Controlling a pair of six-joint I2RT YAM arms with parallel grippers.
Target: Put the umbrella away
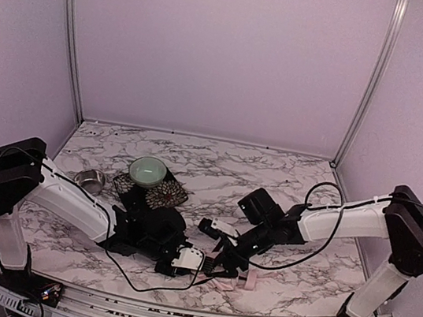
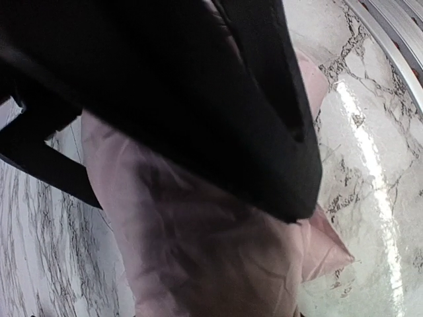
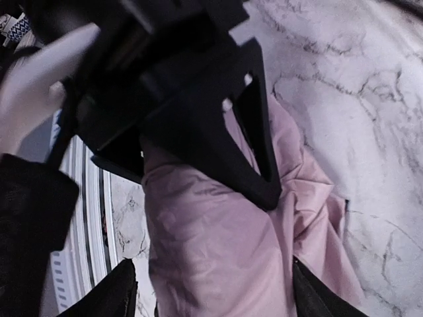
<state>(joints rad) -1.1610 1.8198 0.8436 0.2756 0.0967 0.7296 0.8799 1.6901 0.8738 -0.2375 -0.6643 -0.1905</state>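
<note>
A green bowl (image 1: 148,170) is sitting on a dark floral mat (image 1: 168,193) beside a small metal cup (image 1: 90,180), all behind the arms. The umbrella (image 1: 221,285) is lying at the worktop's (image 1: 272,176) near edge, under the left tool (image 1: 184,260) and the right tool (image 1: 221,262). The arms are hiding its long axis. The wrist views are showing crumpled pink fabric (image 2: 198,251) filling part of the frame. The right tool's fingers (image 3: 109,297) are standing spread, with fabric (image 3: 211,244) lying between them. The left tool is partly closed on the fabric.

The umbrella (image 3: 218,251) is folded up. Its soft pink cloth is all crumpled, lying on the marble table (image 1: 288,178) near the front edge.
</note>
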